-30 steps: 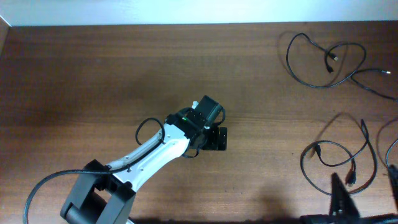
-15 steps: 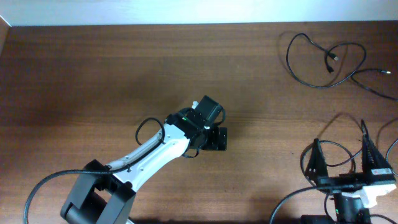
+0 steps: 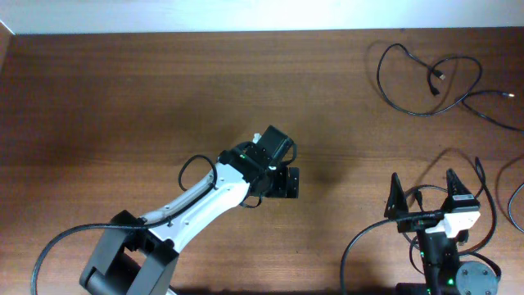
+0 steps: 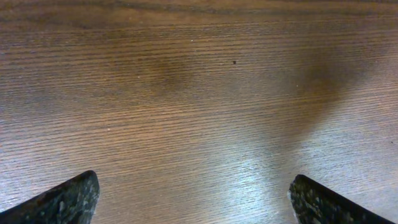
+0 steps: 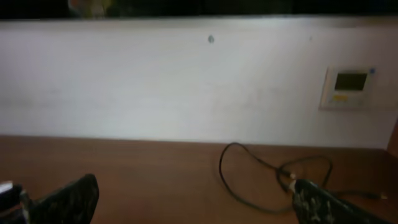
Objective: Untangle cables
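L claw [image 3: 284,182] sits mid-surface [image 3: 123,98], pointed down. In the L wrist view its two fingers sit far apart in the bottom corners, so L claw [image 4: 196,199] is released w/ nothing between them, only bare wood grain below. No cable near it: both cables lie well off to its right. R claw [image 3: 423,197] is near the front right edge, fingers spread wide, also released and not grasping anything. One cable [image 3: 481,174] lies in loose loops just beside and partly under R claw, on its right side; can't tell if it touches the fingers. A second cable [image 3: 434,79] lies well ahead of R claw toward the back edge, in open curves w/ a small plug end inside the loop. R wrist view, blurry: R claw [image 5: 199,199] faces a white wall [image 5: 124,81] w/ a small panel [image 5: 351,87], and that far cable [image 5: 220,168] shows ahead, slightly right.
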